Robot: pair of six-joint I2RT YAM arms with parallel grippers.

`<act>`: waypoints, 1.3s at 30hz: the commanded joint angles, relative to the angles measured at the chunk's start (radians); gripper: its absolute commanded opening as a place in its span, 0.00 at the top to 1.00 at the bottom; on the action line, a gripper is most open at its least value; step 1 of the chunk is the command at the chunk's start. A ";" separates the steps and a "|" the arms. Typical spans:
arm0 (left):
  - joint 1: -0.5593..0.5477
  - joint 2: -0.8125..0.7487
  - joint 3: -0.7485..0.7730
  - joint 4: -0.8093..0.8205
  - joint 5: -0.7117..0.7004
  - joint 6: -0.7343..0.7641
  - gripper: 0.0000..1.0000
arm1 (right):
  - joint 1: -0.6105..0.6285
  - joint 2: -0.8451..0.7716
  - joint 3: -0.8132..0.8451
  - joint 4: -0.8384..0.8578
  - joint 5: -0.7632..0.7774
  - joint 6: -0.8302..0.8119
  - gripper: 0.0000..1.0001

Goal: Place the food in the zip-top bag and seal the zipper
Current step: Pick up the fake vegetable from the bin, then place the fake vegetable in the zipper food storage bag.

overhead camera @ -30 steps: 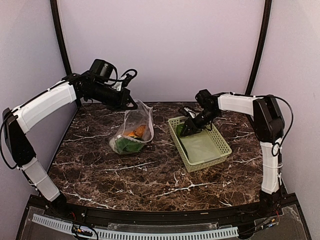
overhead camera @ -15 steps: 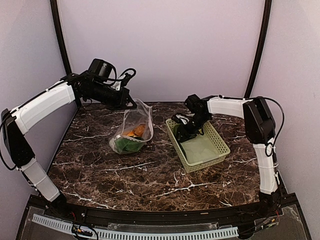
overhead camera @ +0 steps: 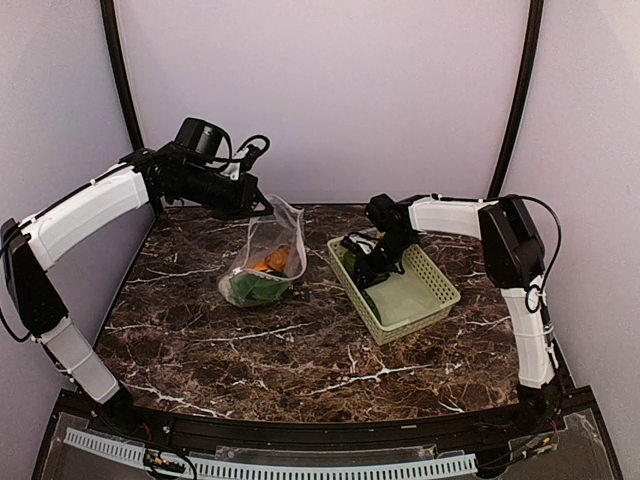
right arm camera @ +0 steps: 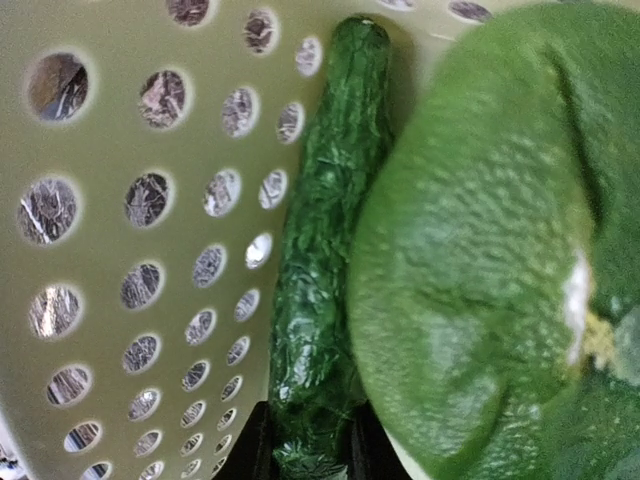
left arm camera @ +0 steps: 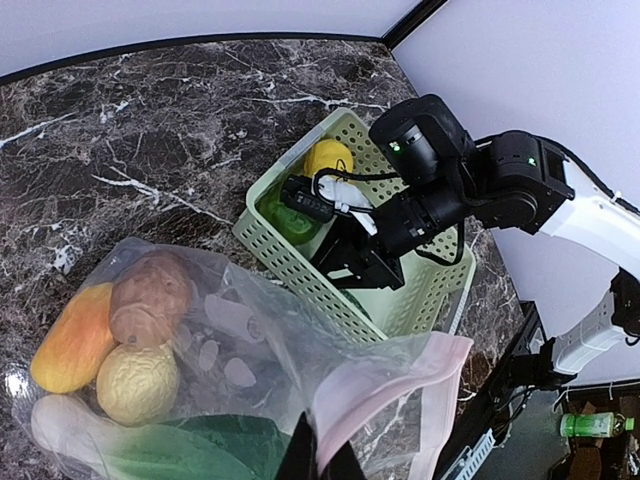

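Note:
My left gripper is shut on the pink zipper strip of the clear zip-top bag and holds its mouth up. In the left wrist view the bag holds an orange-yellow piece, a red-brown piece, a pale yellow piece and the green bok choy. My right gripper is down in the light green basket. Its fingers close round a dark green cucumber-like piece beside the green pepper. The yellow lemon lies in the basket's far corner.
The basket's perforated wall is right next to my right fingers. The dark marble table ends at a pale back wall, with black corner posts on either side.
My right gripper has moved left and down into the basket's left end. The basket has slid a little to the left. The left arm and bag have stayed put.

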 commanded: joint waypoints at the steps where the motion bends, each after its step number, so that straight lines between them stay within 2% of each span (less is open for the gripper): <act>1: 0.001 -0.038 -0.018 0.051 -0.011 -0.031 0.99 | -0.003 -0.072 -0.015 -0.014 0.036 -0.014 0.85; 8: 0.001 -0.035 -0.034 0.145 -0.032 -0.089 0.99 | -0.048 -0.287 -0.068 -0.036 -0.049 -0.053 0.91; 16: 0.001 -0.037 -0.101 0.278 -0.071 -0.179 0.99 | -0.104 -0.408 0.022 0.010 -0.250 -0.116 0.99; 21: 0.001 -0.030 -0.137 0.381 -0.068 -0.279 0.99 | -0.103 -0.522 -0.020 0.253 -0.342 -0.093 0.99; 25: 0.001 -0.020 -0.140 0.431 -0.068 -0.321 0.99 | -0.097 -0.601 -0.114 0.507 -0.437 0.015 0.99; 34: 0.001 0.005 -0.135 0.488 -0.073 -0.401 0.99 | -0.044 -0.518 -0.088 0.803 -0.521 0.245 0.99; 39: 0.001 0.003 -0.132 0.494 -0.077 -0.418 0.99 | -0.002 -0.426 -0.010 0.911 -0.529 0.325 0.99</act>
